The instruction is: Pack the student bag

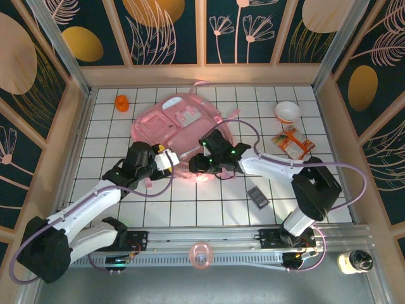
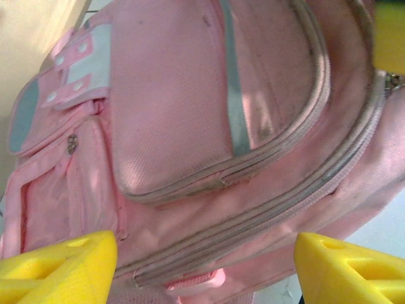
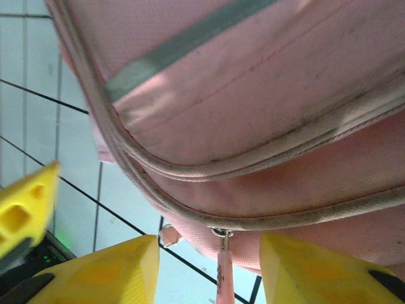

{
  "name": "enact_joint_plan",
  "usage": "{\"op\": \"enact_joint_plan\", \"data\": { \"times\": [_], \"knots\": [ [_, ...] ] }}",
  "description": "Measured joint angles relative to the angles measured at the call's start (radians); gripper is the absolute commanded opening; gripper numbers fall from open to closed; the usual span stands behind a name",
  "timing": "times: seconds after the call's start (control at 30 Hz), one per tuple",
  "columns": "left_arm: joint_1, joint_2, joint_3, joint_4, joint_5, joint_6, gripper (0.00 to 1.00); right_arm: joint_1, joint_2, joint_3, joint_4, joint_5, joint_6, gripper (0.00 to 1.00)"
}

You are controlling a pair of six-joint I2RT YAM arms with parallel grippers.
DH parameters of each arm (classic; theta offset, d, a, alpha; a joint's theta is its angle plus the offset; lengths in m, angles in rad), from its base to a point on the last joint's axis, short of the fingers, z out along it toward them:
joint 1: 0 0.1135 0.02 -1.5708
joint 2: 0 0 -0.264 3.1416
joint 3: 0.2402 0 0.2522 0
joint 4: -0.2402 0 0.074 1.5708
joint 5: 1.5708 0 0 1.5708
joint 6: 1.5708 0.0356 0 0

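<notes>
From above, the bag (image 1: pixel 183 120) lies flat on the tiled table (image 1: pixel 126 209), just beyond both grippers. The left gripper (image 1: pixel 166 158) is at its near edge, with the right gripper (image 1: pixel 199 166) just beside it at the same edge. To the right of the right gripper, well apart from the bag, lie a bowl (image 1: pixel 288 112), a snack packet (image 1: pixel 293 142) and a small dark case (image 1: pixel 257 197). An orange object (image 1: pixel 121 102) sits far beyond the left gripper. Bare tiles behind both grippers leave room to draw back.

At the left wrist, the fingers (image 2: pixel 63 266) are spread wide with nothing between them. The bag's front pocket (image 2: pixel 177 114) and its zip lines lie straight ahead. The cloth looks soft and slack. It is probably light and would sag and fold rather than lift as one piece, so a seam or strap should hold better than flat fabric.

At the right wrist, the fingers (image 3: pixel 107 266) stand partly apart with the zip pull (image 3: pixel 223 269) hanging between them, apparently touching neither. That pull seems the natural hold, though it is thin and may swing. To this gripper's left is another yellow fingertip, likely the left gripper's, so room between the two is tight.
</notes>
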Motion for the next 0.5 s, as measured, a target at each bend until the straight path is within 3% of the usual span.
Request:
{"op": "enact_joint_plan", "data": {
  "times": [0.3, 0.5],
  "knots": [
    [0.01, -0.03, -0.014, 0.0, -0.015, -0.019, 0.73, 0.035, 0.077, 0.105, -0.151, 0.054, -0.014, 0.33],
    [0.013, -0.032, -0.014, 0.001, -0.016, -0.028, 0.74, 0.047, 0.089, 0.126, -0.205, 0.084, 0.003, 0.33]
  ]
}}
